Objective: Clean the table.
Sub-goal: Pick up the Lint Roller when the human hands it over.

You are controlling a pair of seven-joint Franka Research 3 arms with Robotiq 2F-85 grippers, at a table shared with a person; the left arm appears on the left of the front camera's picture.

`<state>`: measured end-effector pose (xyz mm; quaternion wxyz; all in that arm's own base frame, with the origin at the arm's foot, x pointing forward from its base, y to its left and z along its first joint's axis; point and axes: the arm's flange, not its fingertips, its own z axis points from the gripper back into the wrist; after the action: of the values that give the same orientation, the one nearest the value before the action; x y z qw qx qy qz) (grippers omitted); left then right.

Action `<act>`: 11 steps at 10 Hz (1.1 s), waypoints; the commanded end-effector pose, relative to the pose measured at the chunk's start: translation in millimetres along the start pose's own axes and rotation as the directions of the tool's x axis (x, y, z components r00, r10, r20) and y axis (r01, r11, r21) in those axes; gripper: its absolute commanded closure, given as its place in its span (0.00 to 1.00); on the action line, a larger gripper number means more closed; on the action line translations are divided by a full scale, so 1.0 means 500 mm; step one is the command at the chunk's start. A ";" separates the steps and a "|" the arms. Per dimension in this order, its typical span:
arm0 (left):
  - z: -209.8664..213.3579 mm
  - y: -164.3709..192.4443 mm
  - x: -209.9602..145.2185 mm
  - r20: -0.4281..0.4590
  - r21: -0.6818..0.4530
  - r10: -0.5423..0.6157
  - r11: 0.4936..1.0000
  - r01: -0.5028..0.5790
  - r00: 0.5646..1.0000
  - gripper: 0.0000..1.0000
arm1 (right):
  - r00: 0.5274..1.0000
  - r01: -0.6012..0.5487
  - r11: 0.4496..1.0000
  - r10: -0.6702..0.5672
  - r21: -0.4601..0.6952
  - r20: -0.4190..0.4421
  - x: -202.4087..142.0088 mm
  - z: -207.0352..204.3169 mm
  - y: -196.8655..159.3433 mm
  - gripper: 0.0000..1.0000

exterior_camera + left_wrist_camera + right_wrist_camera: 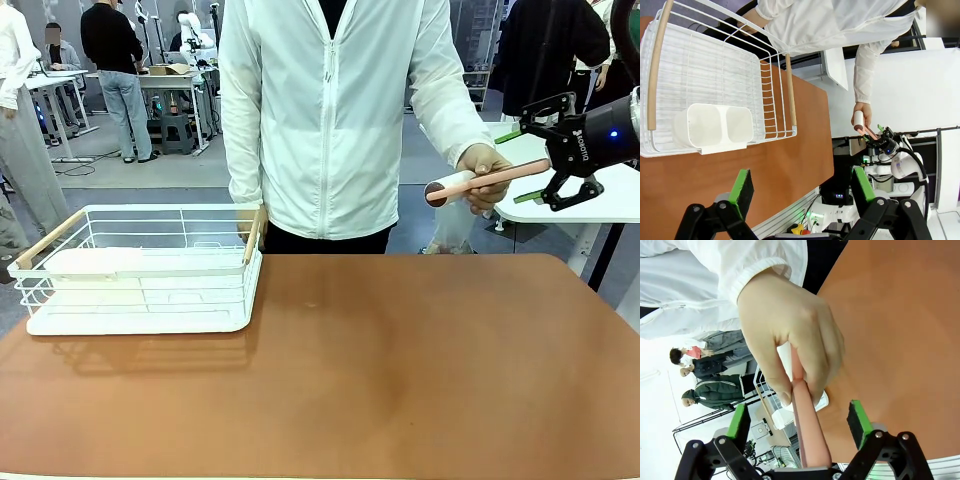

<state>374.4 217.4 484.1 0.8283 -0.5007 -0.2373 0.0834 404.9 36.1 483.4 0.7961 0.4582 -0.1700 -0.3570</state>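
A person at the far side holds out a lint roller [470, 185] with a white roll and a long pink handle, gripped in one hand [487, 170]. My right gripper [530, 165] hovers off the table's far right corner, open, its green pads on either side of the handle's free end. In the right wrist view the handle [807, 430] runs between the fingers [858, 421] with a gap on both sides. The reddish-brown table [400, 360] lies bare below. My left gripper [802, 187] is open and holds nothing, above the table's near left part.
A white wire basket [140, 270] with wooden handles stands at the table's far left, a white two-compartment holder [712, 125] lying inside it. A white-topped table [600, 200] stands just beyond the right corner. People stand in the background.
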 end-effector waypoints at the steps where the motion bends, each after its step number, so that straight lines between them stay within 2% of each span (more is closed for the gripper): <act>1: 0.005 0.000 -0.002 0.001 -0.015 -0.005 1.000 0.005 1.000 0.00 | 0.999 -0.036 0.998 0.036 0.042 -0.001 0.008 -0.020 -0.005 0.35; 2: 0.005 0.000 -0.002 0.001 -0.015 -0.005 1.000 0.005 1.000 0.00 | 0.999 -0.039 0.998 0.039 0.039 -0.011 0.008 -0.022 -0.006 0.60; 3: 0.005 0.000 -0.002 0.001 -0.015 -0.005 1.000 0.005 1.000 0.00 | 0.999 -0.039 0.999 0.040 0.038 -0.017 0.007 -0.022 -0.007 0.95; 4: 0.005 0.000 -0.002 0.001 -0.015 -0.005 1.000 0.005 1.000 0.00 | 0.999 -0.040 0.998 0.041 0.039 -0.020 0.006 -0.021 -0.006 1.00; 6: 0.005 0.000 -0.002 0.001 -0.015 -0.005 1.000 0.005 1.000 0.00 | 0.999 -0.043 0.999 0.043 0.033 -0.021 0.006 -0.022 -0.007 1.00; 7: 0.005 0.000 -0.002 0.001 -0.015 -0.005 1.000 0.005 1.000 0.00 | 0.999 -0.042 0.999 0.043 0.033 -0.020 0.006 -0.023 -0.006 0.96; 8: 0.005 0.000 -0.002 0.001 -0.015 -0.005 1.000 0.005 1.000 0.00 | 0.999 -0.043 0.999 0.043 0.032 -0.021 0.005 -0.024 -0.005 1.00; 11: 0.005 0.000 -0.002 0.001 -0.015 -0.005 1.000 0.005 1.000 0.00 | 0.999 -0.044 0.999 0.045 0.030 -0.023 0.002 -0.026 -0.006 1.00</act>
<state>374.4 217.4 484.1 0.8283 -0.5007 -0.2373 0.0834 409.6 37.8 478.8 0.8021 0.4589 -0.1718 -0.3414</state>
